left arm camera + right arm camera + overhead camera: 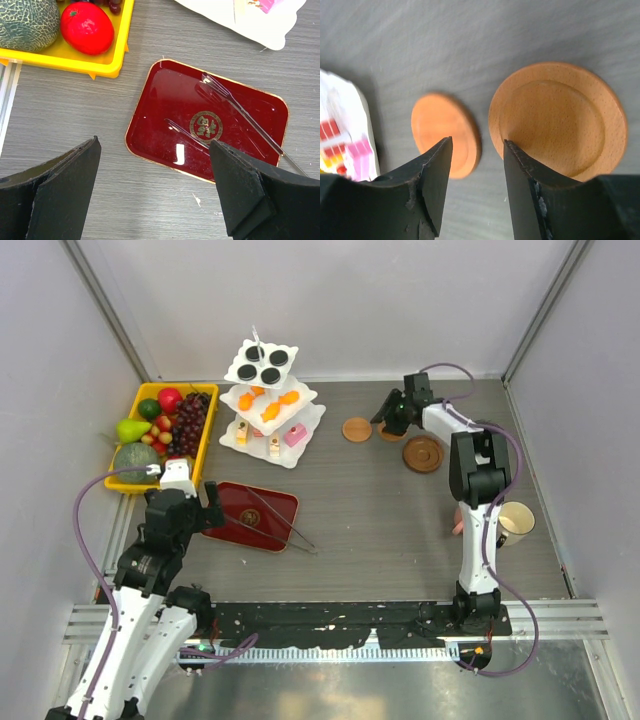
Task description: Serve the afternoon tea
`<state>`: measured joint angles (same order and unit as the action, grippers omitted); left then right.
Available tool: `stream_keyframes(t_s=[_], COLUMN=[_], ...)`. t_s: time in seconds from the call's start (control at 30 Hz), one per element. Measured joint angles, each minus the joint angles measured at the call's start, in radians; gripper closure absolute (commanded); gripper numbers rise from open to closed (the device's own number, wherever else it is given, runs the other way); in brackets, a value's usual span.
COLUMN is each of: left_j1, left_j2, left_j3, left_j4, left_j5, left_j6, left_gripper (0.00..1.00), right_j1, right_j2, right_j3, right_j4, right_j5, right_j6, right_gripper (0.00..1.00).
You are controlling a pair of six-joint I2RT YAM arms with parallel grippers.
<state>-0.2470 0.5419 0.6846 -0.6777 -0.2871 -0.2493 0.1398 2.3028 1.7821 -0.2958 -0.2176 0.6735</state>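
Note:
The white three-tier stand (268, 400) stands at the back, holding black round, orange and pink/cream pastries; its edge shows in the right wrist view (340, 135). Three round brown coasters lie right of it: one (357, 429), one partly under my right gripper (394, 433), and a darker one (423, 454). My right gripper (386, 420) is open and empty, low over the table between two coasters (445, 131) (560, 120). A beige mug (516, 523) and a sliver of pink mug (458, 526) stand by the right arm. The green mug is out of view. My left gripper (190, 508) is open and empty.
A dark red tray (250, 516) (165, 110) with metal tongs (285, 525) (240, 112) lies just ahead of my left gripper (155, 165). A yellow tray (205, 440) (65, 62) of fruit stands at the left wall. Grey walls enclose the table.

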Motion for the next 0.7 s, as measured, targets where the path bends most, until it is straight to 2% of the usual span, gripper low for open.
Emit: stream_keyframes(t_s=[0.2, 0.43, 0.53, 0.7], left_j1=[-0.001, -0.002, -0.002, -0.003], left_j2=[-0.017, -0.034, -0.037, -0.041], left_j3=[-0.001, -0.001, -0.001, -0.002], left_j4=[0.001, 0.007, 0.008, 0.008], left_j5=[0.008, 0.019, 0.019, 0.022], left_j6=[0.0, 0.0, 0.0, 0.0], left_gripper=[0.02, 0.02, 0.02, 0.02], right_j1=[0.071, 0.136, 0.18, 0.27], right_j2=[-0.161, -0.353, -0.371, -0.344], right_j3=[-0.261, -0.591, -0.631, -0.61], right_j4=[0.066, 0.237, 0.283, 0.316], right_j5=[-0.005, -0.012, -0.017, -0.024], right_j6=[-0.018, -0.012, -0.008, 0.012], right_gripper=[0.49, 0.49, 0.49, 0.5])
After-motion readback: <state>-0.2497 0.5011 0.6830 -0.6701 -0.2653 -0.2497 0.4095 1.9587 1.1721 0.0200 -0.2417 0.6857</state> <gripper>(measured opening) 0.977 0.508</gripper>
